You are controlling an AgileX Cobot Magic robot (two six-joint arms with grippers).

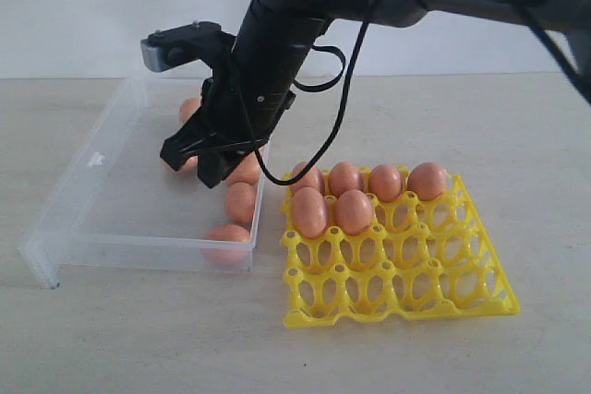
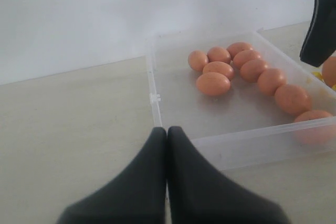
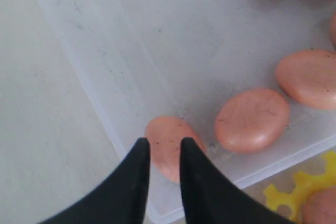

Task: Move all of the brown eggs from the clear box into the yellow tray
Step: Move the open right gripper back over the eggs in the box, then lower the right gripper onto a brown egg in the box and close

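I hold the right hand (image 1: 190, 167) slightly open and empty over the clear box (image 1: 138, 254), left of centre, aligned above a corner egg (image 3: 165, 129) for pickup; six eggs (image 1: 354, 211) occupy the yellow tray (image 1: 388, 313), lower right.

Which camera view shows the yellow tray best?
The exterior view: the whole yellow tray is visible, with six brown eggs in its cups. The right wrist view shows only one corner, and the left wrist view only a small yellow sliver.
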